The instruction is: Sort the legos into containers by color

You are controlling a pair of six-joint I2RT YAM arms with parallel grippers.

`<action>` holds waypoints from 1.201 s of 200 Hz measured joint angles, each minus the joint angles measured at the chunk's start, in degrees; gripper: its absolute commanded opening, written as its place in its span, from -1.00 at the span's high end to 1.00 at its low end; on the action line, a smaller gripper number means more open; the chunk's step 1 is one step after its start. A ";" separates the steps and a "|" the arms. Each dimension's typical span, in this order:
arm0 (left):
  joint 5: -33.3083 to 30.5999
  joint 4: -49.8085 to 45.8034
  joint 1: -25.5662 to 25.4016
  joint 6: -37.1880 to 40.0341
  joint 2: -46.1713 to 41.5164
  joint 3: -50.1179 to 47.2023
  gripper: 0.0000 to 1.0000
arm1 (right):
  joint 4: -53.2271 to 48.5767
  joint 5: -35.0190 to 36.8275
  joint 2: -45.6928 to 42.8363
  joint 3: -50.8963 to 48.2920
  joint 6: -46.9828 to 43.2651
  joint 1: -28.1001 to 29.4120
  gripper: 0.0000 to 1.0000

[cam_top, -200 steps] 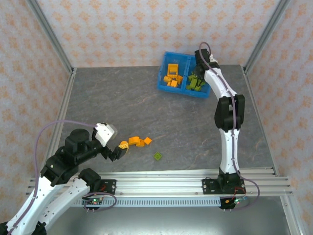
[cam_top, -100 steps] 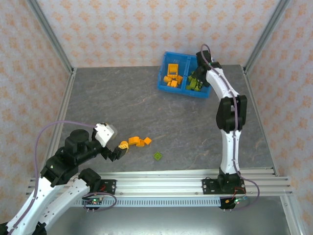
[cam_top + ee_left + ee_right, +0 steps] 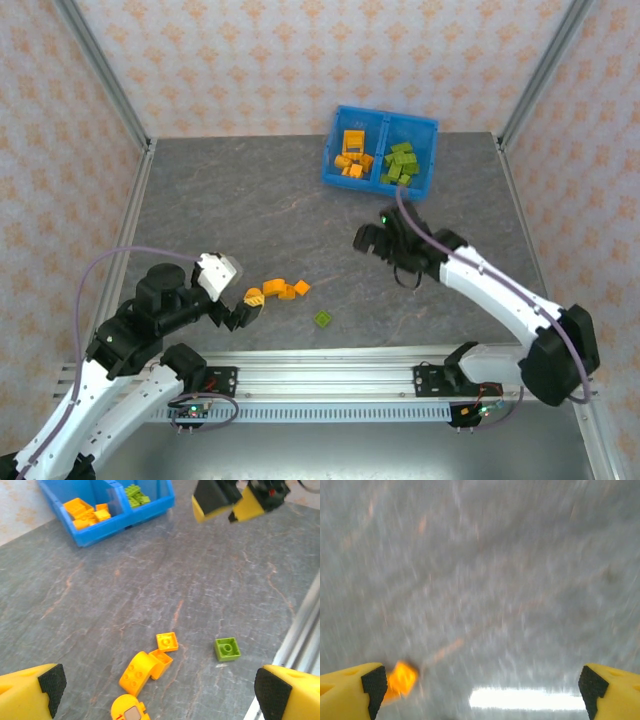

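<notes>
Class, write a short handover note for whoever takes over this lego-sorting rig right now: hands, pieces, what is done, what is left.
Left hand: open, empty, high over the loose orange pieces near the front of the table.
Right hand: open, empty, above the table between the bin and the loose pieces.
Blue bin: orange legos in its left compartment, green legos in its right, as the top camera sees it.
Done: most pieces sorted by color.
Left: a few orange pieces and one green brick on the table.
</notes>
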 measured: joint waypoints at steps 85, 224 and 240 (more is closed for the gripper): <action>8.24 1.55 0.00 2.47 8.66 -1.11 -0.99 | 2.12 -7.56 10.32 -3.10 14.53 21.07 -0.99; 4.04 1.55 0.33 2.51 9.31 -1.49 -0.99 | -1.64 -7.26 28.39 5.14 17.94 24.55 -0.21; 3.63 1.55 0.33 2.54 9.31 -1.49 -0.99 | -2.60 -6.82 28.59 5.27 17.86 24.55 -0.03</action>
